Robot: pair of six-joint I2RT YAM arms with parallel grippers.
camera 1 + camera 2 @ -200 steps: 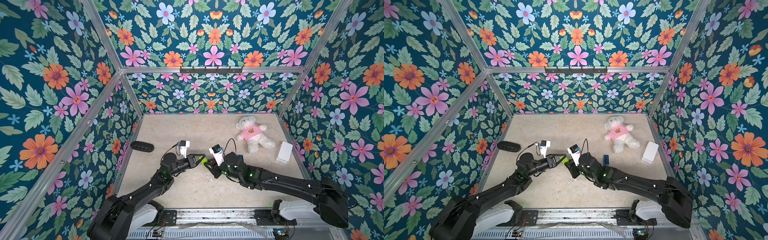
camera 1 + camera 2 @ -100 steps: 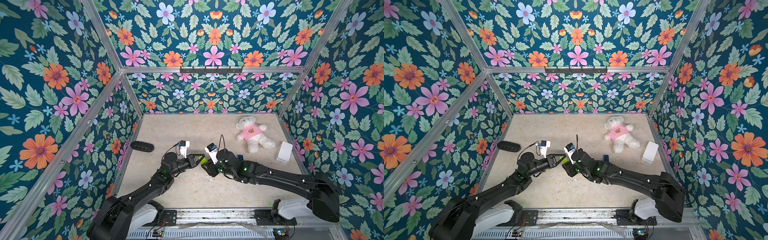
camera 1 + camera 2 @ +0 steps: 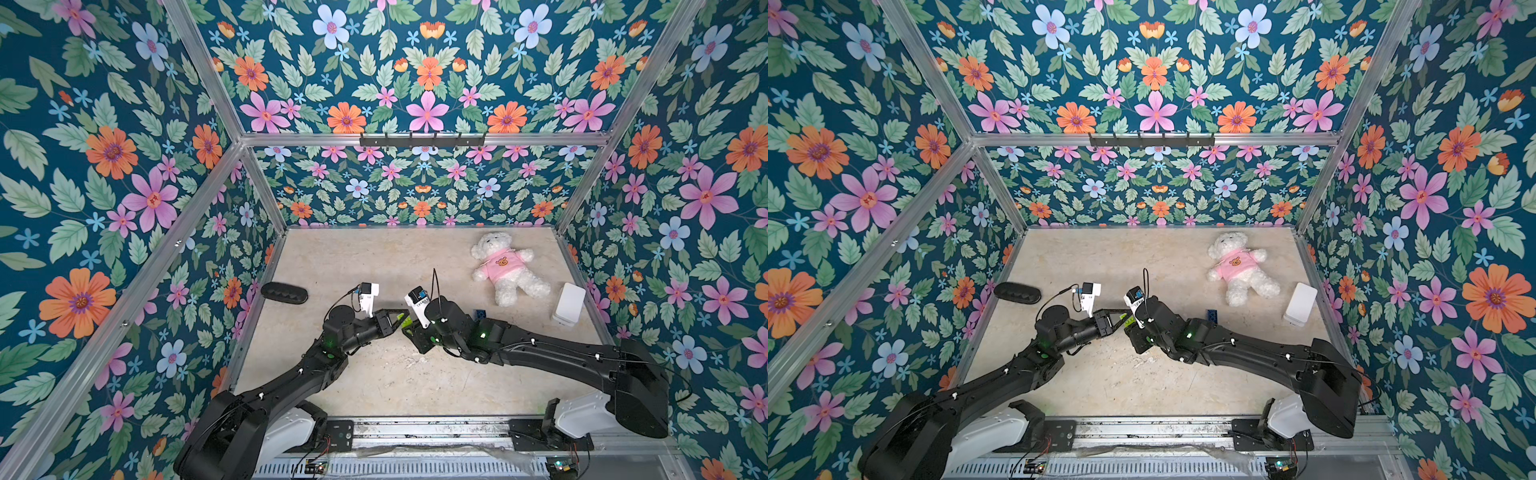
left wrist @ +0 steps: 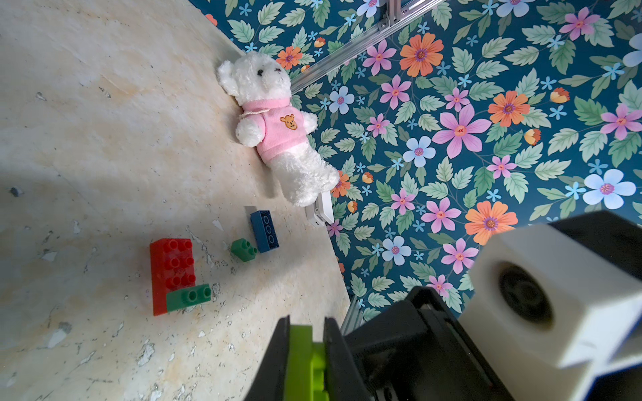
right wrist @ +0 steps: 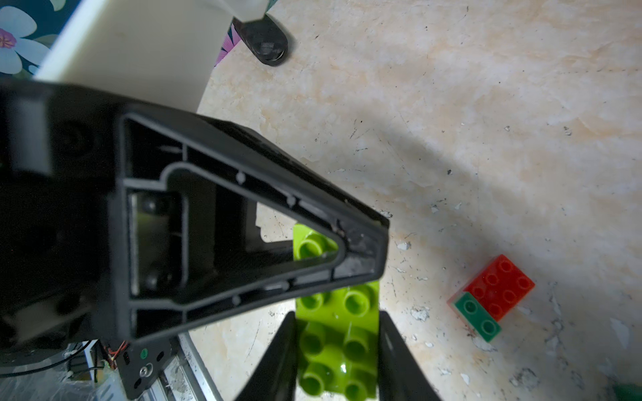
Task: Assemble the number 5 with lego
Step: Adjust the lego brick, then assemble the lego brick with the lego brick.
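Right wrist view: the lime brick (image 5: 338, 343) is hanging over the counter (image 5: 486, 104), left jaws and right jaws both pinching it. Only the red brick (image 5: 500, 284) and one dark-green brick (image 5: 477, 314) are sitting joined; the other dark-green brick (image 4: 243, 248) and, at lime's three o'clock, the blue brick (image 3: 481, 312) are lying loose.

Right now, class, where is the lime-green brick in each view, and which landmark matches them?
Top view: lime-green brick just below picture centre.
Top view: likewise, slightly left.
Left wrist: bottom centre, in left end effector.
Right wrist: bottom centre, in right end effector.
Landmark: teddy, absent from right wrist.
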